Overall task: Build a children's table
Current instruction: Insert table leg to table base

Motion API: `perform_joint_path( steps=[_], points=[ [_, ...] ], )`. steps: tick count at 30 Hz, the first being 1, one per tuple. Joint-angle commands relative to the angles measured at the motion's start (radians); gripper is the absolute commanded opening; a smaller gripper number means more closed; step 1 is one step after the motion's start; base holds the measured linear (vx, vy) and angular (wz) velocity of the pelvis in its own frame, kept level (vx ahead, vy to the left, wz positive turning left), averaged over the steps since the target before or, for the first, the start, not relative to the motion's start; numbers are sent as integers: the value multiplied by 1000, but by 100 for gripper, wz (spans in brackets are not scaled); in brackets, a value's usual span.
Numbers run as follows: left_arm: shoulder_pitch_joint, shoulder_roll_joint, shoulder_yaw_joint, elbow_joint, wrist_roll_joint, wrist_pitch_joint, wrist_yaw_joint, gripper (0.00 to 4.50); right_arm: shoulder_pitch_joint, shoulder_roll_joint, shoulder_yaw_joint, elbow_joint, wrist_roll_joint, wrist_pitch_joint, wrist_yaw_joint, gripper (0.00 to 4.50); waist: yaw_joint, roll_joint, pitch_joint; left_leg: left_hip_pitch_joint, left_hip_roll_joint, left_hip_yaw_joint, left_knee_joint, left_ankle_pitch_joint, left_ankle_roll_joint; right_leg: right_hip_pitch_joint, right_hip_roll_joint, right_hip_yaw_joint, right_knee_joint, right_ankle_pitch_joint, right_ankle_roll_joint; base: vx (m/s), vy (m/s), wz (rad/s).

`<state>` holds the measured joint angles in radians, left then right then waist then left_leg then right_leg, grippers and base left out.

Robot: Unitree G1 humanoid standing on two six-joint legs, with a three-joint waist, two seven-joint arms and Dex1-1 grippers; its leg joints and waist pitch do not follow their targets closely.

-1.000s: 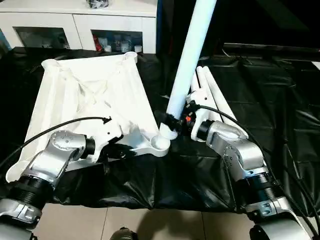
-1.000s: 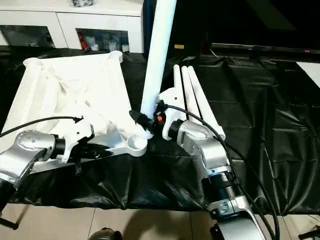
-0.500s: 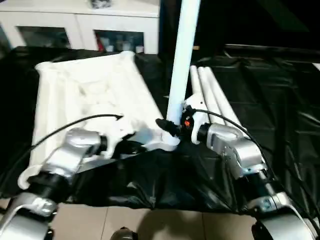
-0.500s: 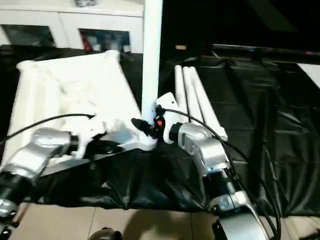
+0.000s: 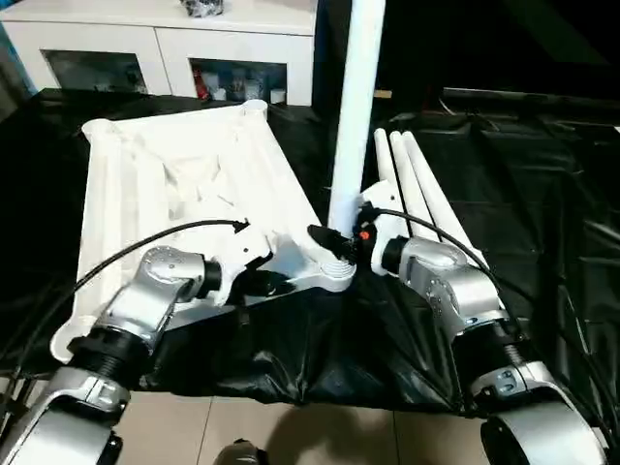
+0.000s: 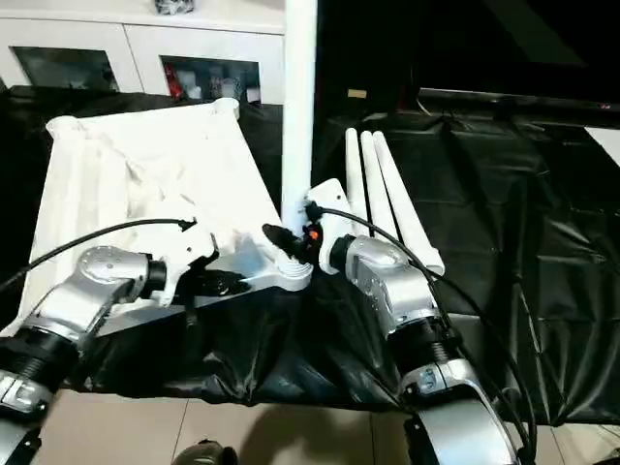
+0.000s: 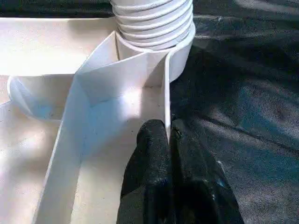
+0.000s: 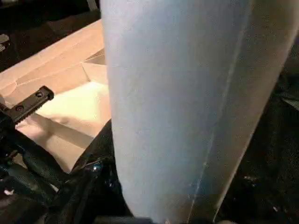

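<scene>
The white tabletop (image 5: 184, 174) lies upside down on the black-covered bench, ribbed side up. One white leg (image 5: 356, 107) stands upright, its ridged lower end (image 7: 154, 21) in the near right corner socket (image 5: 334, 278). My right gripper (image 5: 334, 242) is shut on this leg just above the socket; in the right wrist view the leg (image 8: 177, 107) sits between its fingers. My left gripper (image 5: 260, 283) is shut on the tabletop's thin side wall (image 7: 166, 93) right beside that socket. Three more legs (image 5: 412, 184) lie side by side to the right of the tabletop.
A white cabinet with glass doors (image 5: 165, 44) stands behind the bench. Wrinkled black cloth (image 5: 542, 194) covers the bench to the right of the loose legs. The bench's near edge drops to tiled floor (image 5: 291, 436) just below both forearms.
The held leg has swung from leaning right to upright over the corner socket. The left gripper stays clamped on the tabletop's wall. The camera has shifted.
</scene>
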<state>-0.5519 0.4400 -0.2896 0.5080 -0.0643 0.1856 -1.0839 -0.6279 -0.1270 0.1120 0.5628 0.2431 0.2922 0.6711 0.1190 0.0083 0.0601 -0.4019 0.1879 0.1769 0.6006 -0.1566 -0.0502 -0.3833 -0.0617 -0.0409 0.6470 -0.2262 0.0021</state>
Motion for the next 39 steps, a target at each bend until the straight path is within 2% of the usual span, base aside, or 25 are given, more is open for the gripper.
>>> perform_joint_path(
  steps=[1,8,11,15,16,21,23,25,28,31,33,34,37,38,39],
  points=[
    [3,-32,34,-8,-62,-45,-5,0,17,2,-25,50,12,-9,8,191,-5,2,-76,34,44,-14,-73,-207,-28,31,-84,42,-75,-77,-221,0,0,0],
    [5,-32,22,25,-12,-58,13,0,67,7,-98,99,65,-53,27,190,-4,5,-76,36,45,-13,-74,-213,-20,29,-84,41,-76,-61,-227,0,0,0],
    [-1,-39,26,42,0,-61,30,0,96,8,-119,109,73,-93,42,190,-2,8,-75,37,46,-13,-75,-229,-19,27,-86,42,-81,-98,-225,0,0,0],
    [-7,-44,27,55,13,-64,44,0,115,10,-126,113,71,-124,39,189,2,7,-74,40,47,-14,-79,-258,-26,25,-86,42,-84,-144,-218,0,0,0],
    [-12,-46,26,66,21,-69,48,0,130,9,-125,109,62,-155,36,189,4,10,-74,41,47,-13,-78,-262,-27,23,-87,42,-86,-151,-216,0,0,0],
    [-29,-48,19,95,43,-81,54,0,161,-6,-78,71,-1,-220,22,189,10,8,-74,40,48,-14,-81,-269,-31,22,-87,42,-89,-168,-199,0,0,0],
    [-31,-48,20,98,46,-82,53,0,161,-11,-67,66,-15,-223,19,189,10,9,-72,41,47,-14,-82,-288,-36,20,-88,43,-92,-198,-194,0,0,0],
    [-38,-46,18,110,56,-89,53,0,154,-26,-22,48,-56,-216,24,189,9,10,-71,42,48,-15,-84,-306,-39,19,-89,43,-95,-224,-187,0,0,0],
    [-43,-47,16,125,64,-99,53,0,141,-38,20,38,-87,-200,42,189,8,5,-69,41,48,-15,-87,-313,-44,18,-89,44,-98,-243,-176,0,0,0],
    [-45,-48,14,129,67,-102,52,0,136,-41,33,38,-97,-193,54,189,8,6,-68,43,49,-17,-88,-339,-48,16,-92,45,-101,-284,-171,0,0,0],
    [-48,-48,11,136,71,-110,45,0,126,-45,53,46,-110,-185,73,189,8,5,-69,43,49,-18,-88,-338,-47,16,-91,44,-101,-279,-170,0,0,0],
    [-50,-47,10,137,71,-112,39,0,123,-46,60,50,-115,-184,79,189,7,1,-69,42,49,-17,-88,-335,-44,15,-90,45,-100,-273,-172,0,0,0],
    [-55,-45,6,141,71,-119,26,0,117,-45,68,56,-111,-176,99,189,8,2,-69,42,50,-16,-88,-330,-41,15,-92,45,-101,-270,-173,0,0,0],
    [-61,-44,0,143,68,-131,-4,0,116,-47,79,61,-102,-168,137,189,8,-1,-69,41,50,-17,-89,-327,-39,17,-92,44,-100,-266,-172,0,0,0],
    [-63,-42,-3,139,66,-134,-21,0,117,-49,85,58,-101,-165,154,189,9,-1,-70,41,50,-16,-88,-324,-37,16,-92,45,-100,-262,-172,0,0,0]
  ],
)
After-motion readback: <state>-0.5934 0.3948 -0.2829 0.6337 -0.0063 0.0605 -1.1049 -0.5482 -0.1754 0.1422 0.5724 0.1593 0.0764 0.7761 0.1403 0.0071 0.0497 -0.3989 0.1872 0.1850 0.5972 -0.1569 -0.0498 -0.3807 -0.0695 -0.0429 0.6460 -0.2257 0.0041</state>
